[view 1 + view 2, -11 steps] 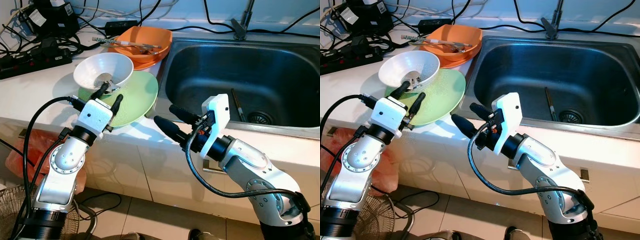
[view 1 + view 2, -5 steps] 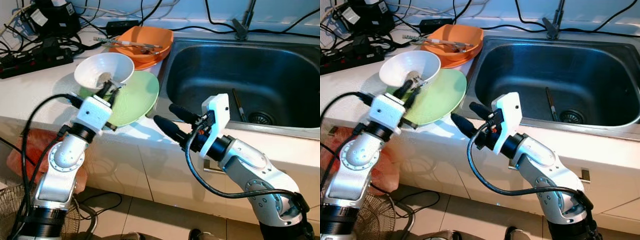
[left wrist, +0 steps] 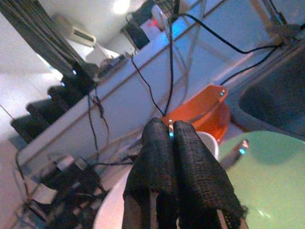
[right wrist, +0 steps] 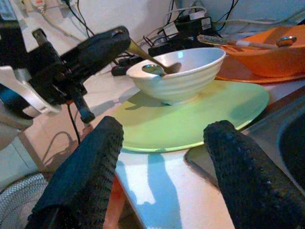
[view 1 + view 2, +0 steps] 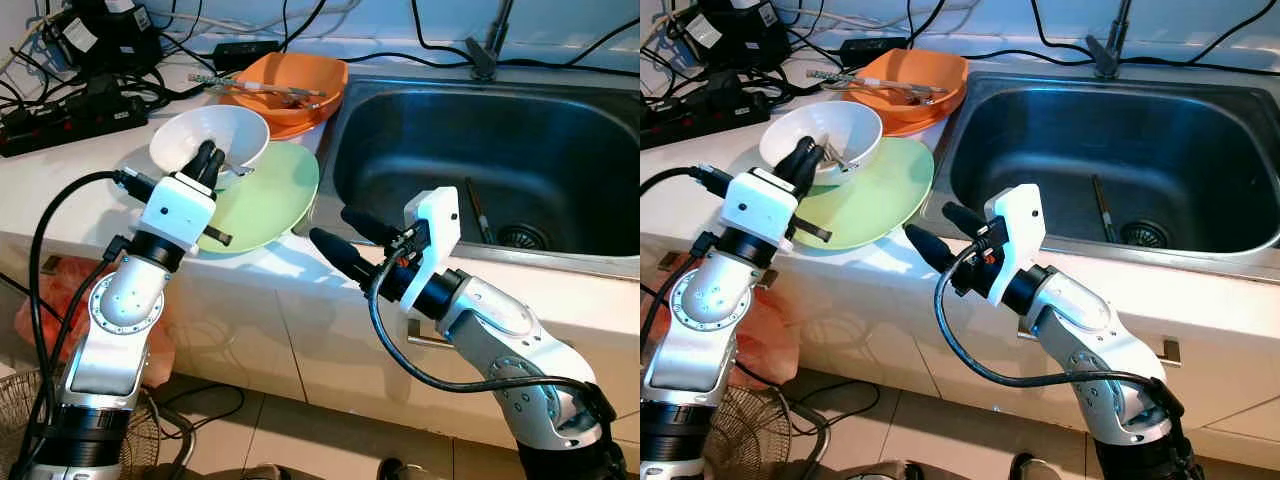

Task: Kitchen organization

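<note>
A white bowl [image 5: 215, 140] sits on a green plate [image 5: 265, 195] on the counter, left of the sink. A metal spoon [image 4: 159, 67] lies in the bowl with its handle sticking out over the rim. My left gripper [image 5: 208, 160] is at the bowl's near rim, shut on the spoon handle; its fingers [image 3: 171, 157] are pressed together with a bit of metal at their tips. My right gripper [image 5: 331, 225] hovers open over the counter's front edge, right of the plate, holding nothing.
An orange bowl [image 5: 290, 85] with utensils [image 5: 260, 90] stands behind the white bowl. The steel sink [image 5: 600, 255] on the right holds a thin utensil [image 5: 476, 210]. Power strips and cables [image 5: 70, 110] crowd the back left; a faucet [image 5: 485, 50] stands behind the sink.
My left gripper went from open at the bowl's near side to shut on the spoon handle, its wrist swinging left. The right arm has stayed still.
</note>
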Motion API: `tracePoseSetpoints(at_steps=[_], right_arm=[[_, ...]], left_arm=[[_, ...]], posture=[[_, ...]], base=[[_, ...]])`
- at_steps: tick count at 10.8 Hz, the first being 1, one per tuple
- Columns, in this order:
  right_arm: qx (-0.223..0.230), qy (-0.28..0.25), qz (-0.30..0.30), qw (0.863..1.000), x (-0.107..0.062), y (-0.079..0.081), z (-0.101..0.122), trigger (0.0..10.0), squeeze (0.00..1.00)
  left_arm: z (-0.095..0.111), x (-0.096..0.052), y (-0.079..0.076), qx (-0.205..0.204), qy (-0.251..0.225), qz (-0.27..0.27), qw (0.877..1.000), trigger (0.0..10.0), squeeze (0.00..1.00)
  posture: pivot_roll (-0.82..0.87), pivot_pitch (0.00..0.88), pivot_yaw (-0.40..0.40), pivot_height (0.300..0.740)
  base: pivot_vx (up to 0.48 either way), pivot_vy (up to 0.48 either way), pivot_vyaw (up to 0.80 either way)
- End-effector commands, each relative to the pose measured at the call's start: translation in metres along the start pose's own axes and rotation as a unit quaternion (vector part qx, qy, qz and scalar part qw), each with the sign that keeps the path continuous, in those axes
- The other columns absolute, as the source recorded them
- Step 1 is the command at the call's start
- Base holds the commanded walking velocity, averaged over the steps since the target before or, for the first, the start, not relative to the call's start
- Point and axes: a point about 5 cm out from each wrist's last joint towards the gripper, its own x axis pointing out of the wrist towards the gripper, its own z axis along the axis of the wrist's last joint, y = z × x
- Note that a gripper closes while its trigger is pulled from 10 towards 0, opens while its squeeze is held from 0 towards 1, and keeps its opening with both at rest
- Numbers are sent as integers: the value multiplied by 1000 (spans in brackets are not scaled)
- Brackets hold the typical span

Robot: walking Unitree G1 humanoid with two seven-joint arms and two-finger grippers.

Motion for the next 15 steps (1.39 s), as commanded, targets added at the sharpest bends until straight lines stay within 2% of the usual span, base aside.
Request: tracePoseSetpoints(at_steps=[1,3,4,5,6,7,8,9,10,11,12,14,15], right_arm=[[-3,-5,4,1000,2,1,1,10000,0],[-4,-8,0,1000,2,-1,1,10000,0],[-4,-10,-4,1000,3,-2,1,10000,0],[-4,-12,-7,1000,5,-3,0,10000,0],[-3,-16,-11,1000,7,-5,0,10000,0],[-4,-22,-20,1000,10,-7,1,10000,0],[-1,-35,-42,998,12,-12,3,10000,0],[7,-45,-64,997,13,-18,5,10000,0],[24,-62,-98,993,14,-26,7,10000,0],[49,-77,-126,988,15,-32,9,10000,0],[71,-90,-148,982,15,-38,10,10000,0],[116,-112,-167,973,17,-44,13,10000,0],[141,-126,-167,968,21,-44,17,10000,0]], left_arm=[[15,4,10,27,-38,17,999,0,0],[46,22,21,47,-101,26,993,0,0],[62,34,32,31,-128,41,990,0,0],[73,46,43,-4,-148,59,987,0,0],[80,59,50,-83,-158,66,982,0,0],[82,74,49,-193,-160,58,966,0,0],[81,81,41,-306,-155,42,938,0,0],[79,85,30,-404,-147,23,903,0,0],[73,87,8,-578,-120,-16,807,0,0],[64,83,-7,-682,-103,-31,723,0,0],[63,79,-13,-734,-102,-48,670,0,0],[54,73,-18,-780,-89,-44,618,0,0],[42,67,-21,-792,-69,-32,605,0,0]], posture=[[96,109,95,740],[93,101,93,740],[95,95,93,740],[97,89,92,740],[99,83,91,740],[95,72,94,740],[92,65,96,740],[87,61,97,740],[82,54,97,740],[77,52,97,740],[82,51,96,740],[87,53,95,740],[90,55,92,740]], base=[[0,0,0],[0,0,0],[0,0,0],[0,0,0],[0,0,0],[0,0,0],[0,0,0],[0,0,0],[0,0,0],[0,0,0],[0,0,0],[0,0,0],[0,0,0]])
